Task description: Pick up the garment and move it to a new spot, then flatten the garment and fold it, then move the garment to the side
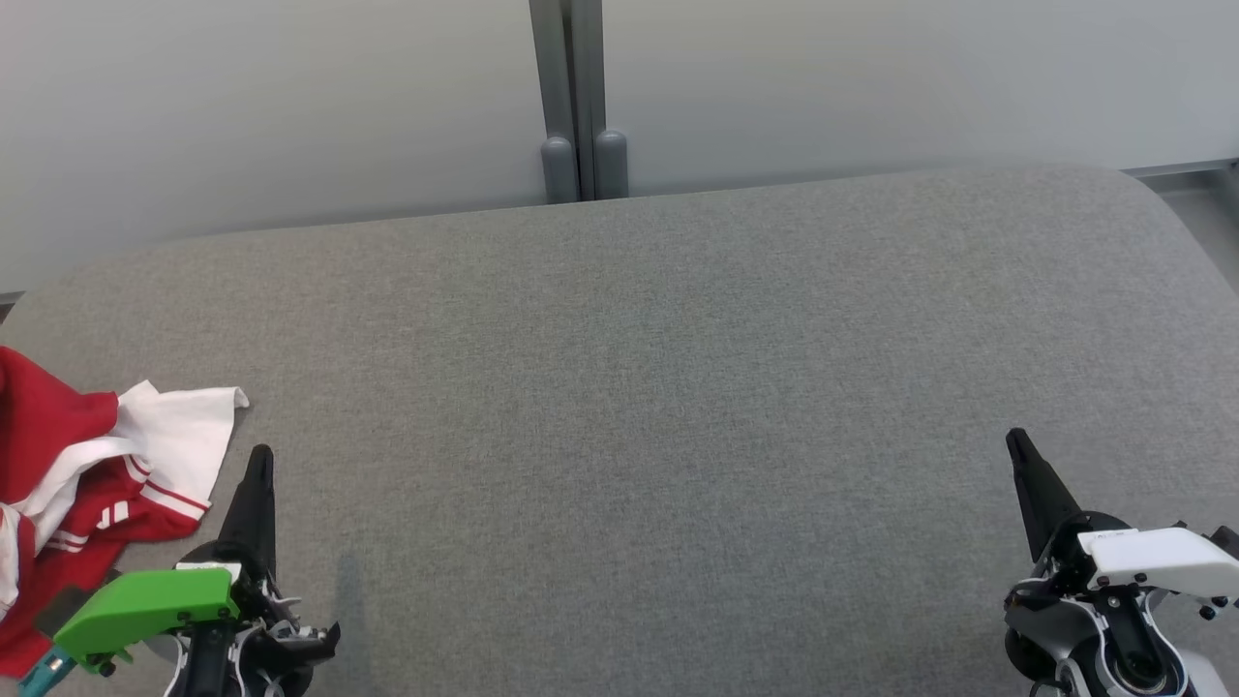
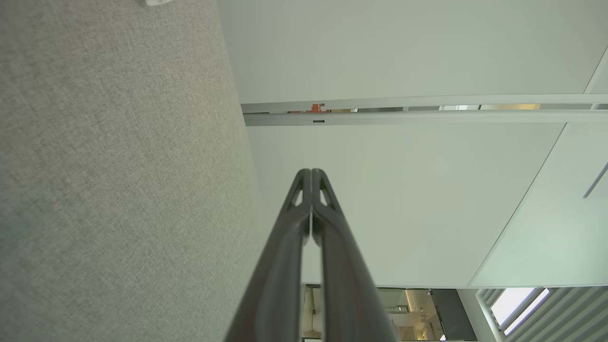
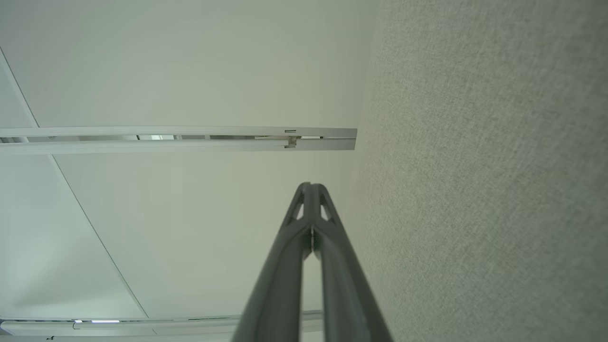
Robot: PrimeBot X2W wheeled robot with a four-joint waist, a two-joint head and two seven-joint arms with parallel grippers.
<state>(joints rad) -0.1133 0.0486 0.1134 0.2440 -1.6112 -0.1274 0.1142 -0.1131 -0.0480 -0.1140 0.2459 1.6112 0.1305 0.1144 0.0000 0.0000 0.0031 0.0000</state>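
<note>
A crumpled red and white garment [image 1: 87, 484] lies at the left edge of the grey fabric surface [image 1: 639, 387], partly cut off by the head view's border. My left gripper [image 1: 259, 457] hovers just right of it, apart from the cloth, fingers pressed together and holding nothing. In the left wrist view the same gripper [image 2: 311, 172] points past the surface toward a pale wall, and a white scrap of the garment [image 2: 156, 2] peeks in at the top. My right gripper [image 1: 1016, 440] is at the lower right, far from the garment, shut and empty [image 3: 309, 185].
The grey cushioned surface has rounded far corners and ends at a pale wall [image 1: 290, 97]. A grey post with two round caps [image 1: 584, 160] stands behind its far edge at centre. A floor strip shows at the far right [image 1: 1200, 203].
</note>
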